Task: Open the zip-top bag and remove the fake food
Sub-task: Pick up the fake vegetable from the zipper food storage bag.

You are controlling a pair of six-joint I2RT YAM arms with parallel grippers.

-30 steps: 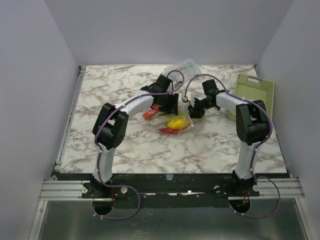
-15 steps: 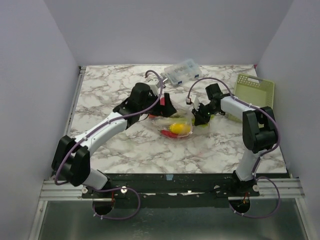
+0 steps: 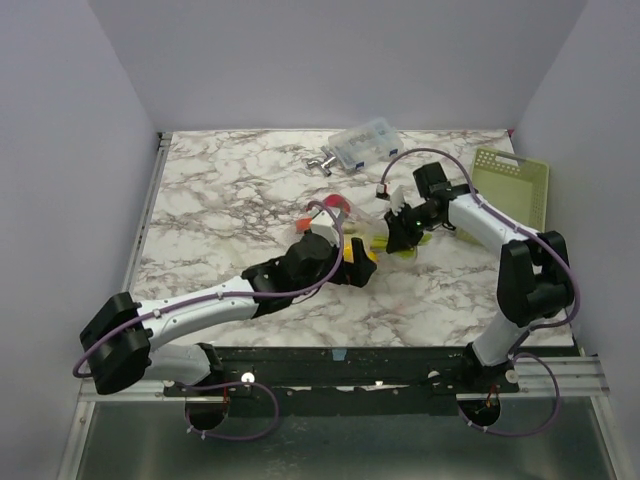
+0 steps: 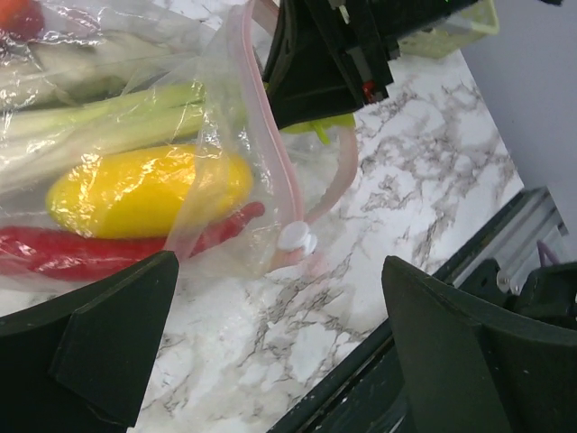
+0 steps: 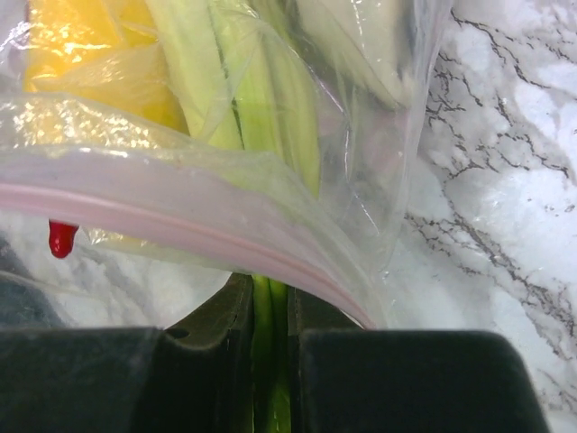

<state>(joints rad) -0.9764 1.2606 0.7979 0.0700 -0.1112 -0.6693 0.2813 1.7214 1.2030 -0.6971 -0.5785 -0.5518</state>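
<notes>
— So, what takes up the most room?

— A white marble-patterned table (image 3: 230, 200), seen from above. Two robot arms reach over it from the near edge. The left arm (image 3: 200, 305) lies low, stretched from the near left corner toward the middle. The right arm (image 3: 480, 215) bends in from the right side.

— And what sits on the table?

— A pale green basket (image 3: 512, 180) stands at the far right edge. Near the middle, between the two grippers, lies the zip-top bag (image 4: 225, 90), clear and crinkled, its pink zipper strip looping open at the mouth. A small clear box (image 3: 362, 143) with blue contents stands at the far edge, well apart from the bag.

— Where is the fake food?

— What shows of it is inside the bag: a yellow lemon (image 4: 144, 191), a pale green stalk (image 4: 99, 113) just above it, and a red piece (image 4: 81, 255) just below.

— How are the grippers?

— The left gripper (image 4: 279, 271) has its fingers spread wide, holding nothing, facing the bag's mouth from close by. The right gripper (image 5: 269, 298) has its fingers pressed together on the end of the pale green stalk, with the zipper strip crossing just above them. Whether plastic is pinched too, I cannot tell.

— Anything smaller?

— A metal fitting (image 3: 322, 162) lies just beside the clear box. A white slider (image 4: 297, 240) sits on the zipper strip.
</notes>
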